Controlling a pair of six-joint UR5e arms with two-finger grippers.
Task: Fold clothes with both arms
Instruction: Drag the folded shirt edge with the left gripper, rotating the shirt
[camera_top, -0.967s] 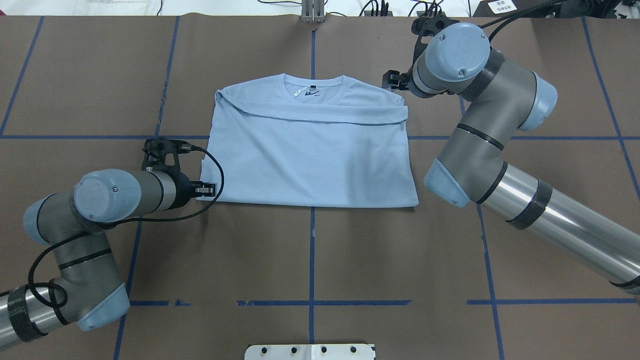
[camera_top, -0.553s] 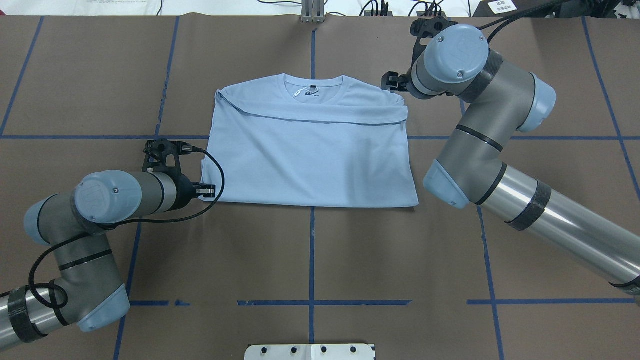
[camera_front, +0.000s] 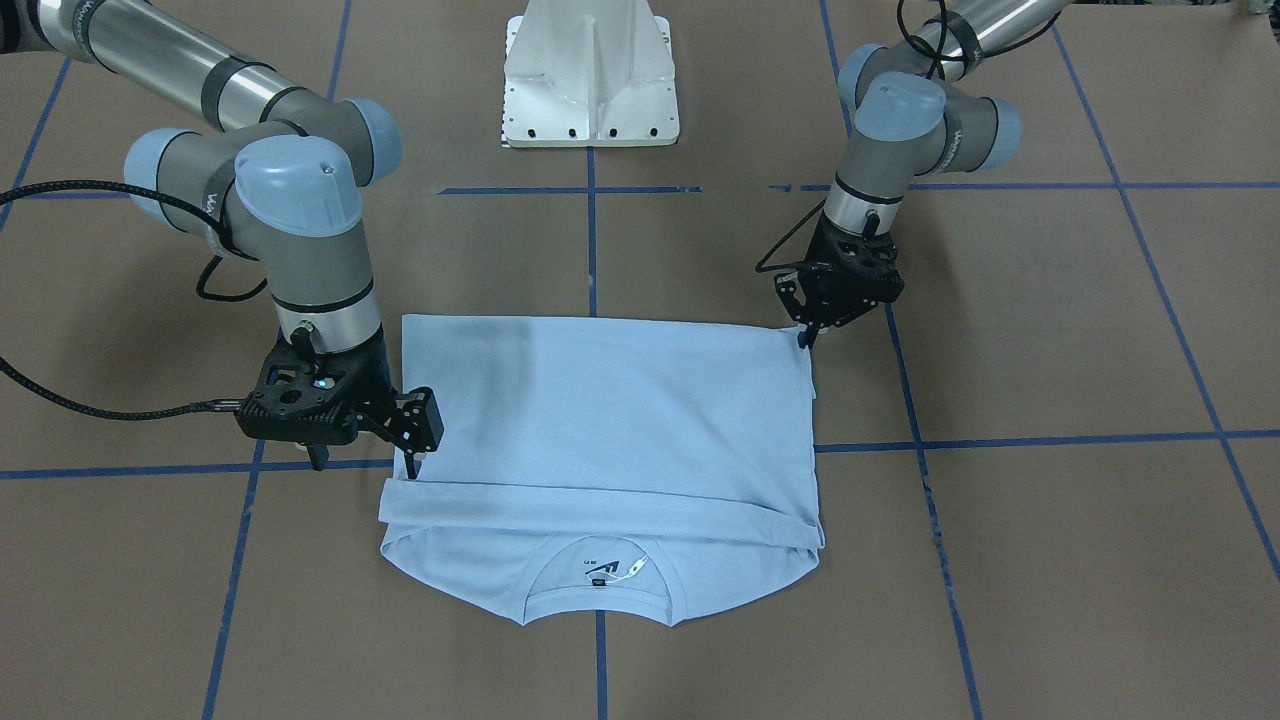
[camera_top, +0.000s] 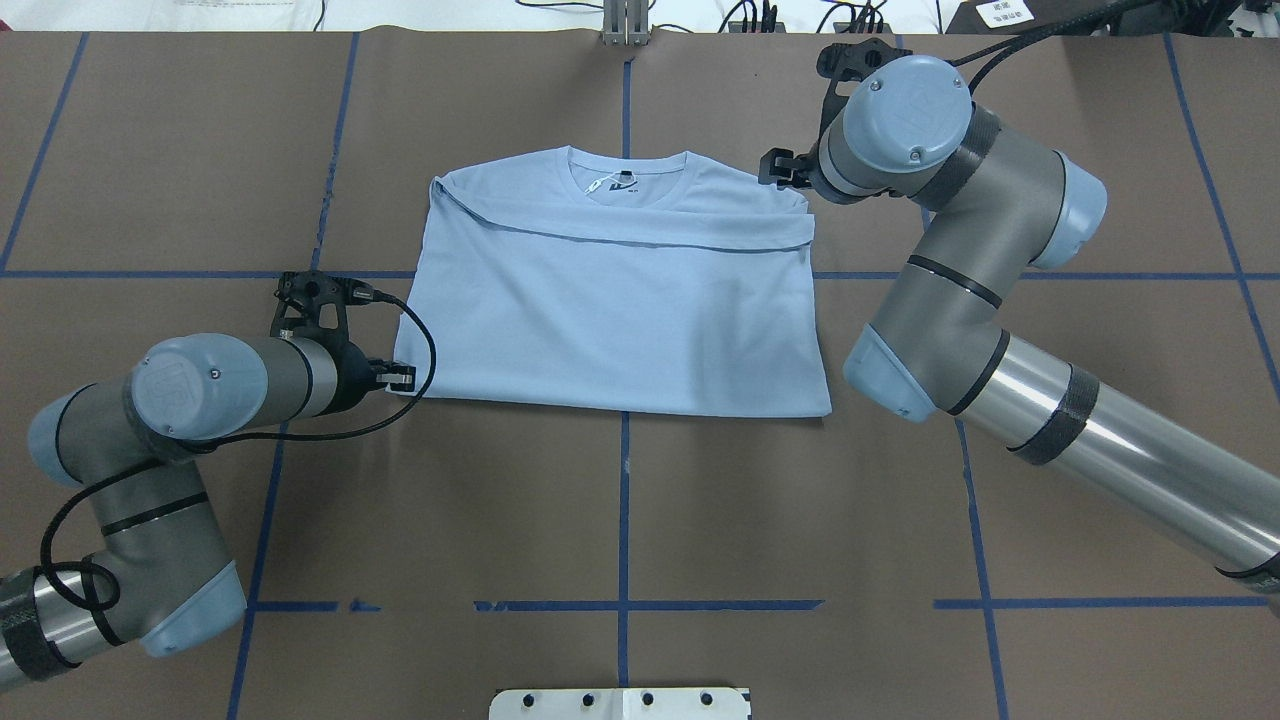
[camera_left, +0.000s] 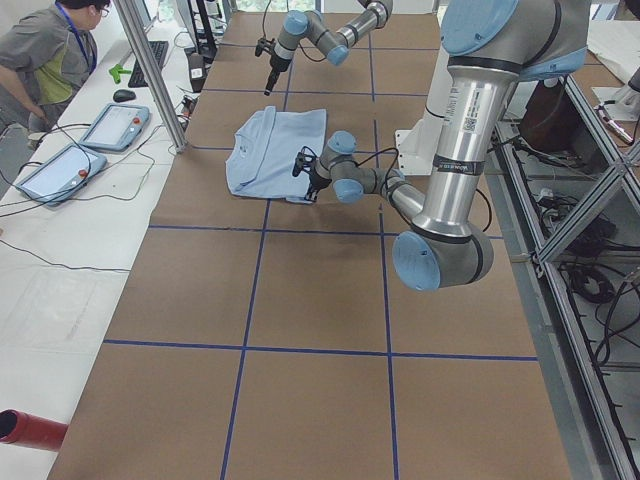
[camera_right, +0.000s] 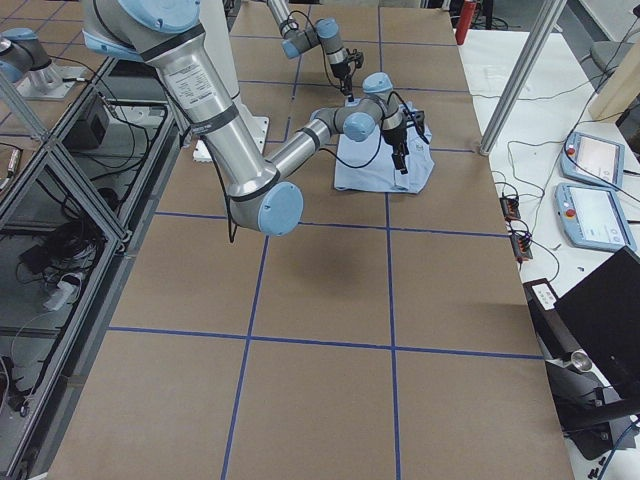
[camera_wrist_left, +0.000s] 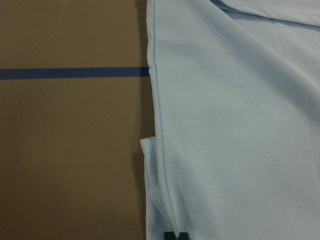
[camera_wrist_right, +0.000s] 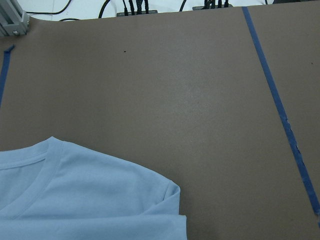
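T-shirt (camera_top: 620, 310) lay folded mid-frame; my left gripper (camera_top: 403, 377) pinched its lower-left corner; my right gripper (camera_top: 772, 170), upper right, was open.

What escapes us
The neck label (camera_top: 620, 185) bears print, perhaps a logo, too small.

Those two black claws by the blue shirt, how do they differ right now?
The left gripper sits at the T-shirt's near folded corner, while the right gripper is at the far shoulder corner, beside the collar. The left gripper's fingertips are pinched shut on the fabric edge, whereas the right gripper looks open and holds nothing. Both are black two-finger grippers, at diagonally opposite corners.
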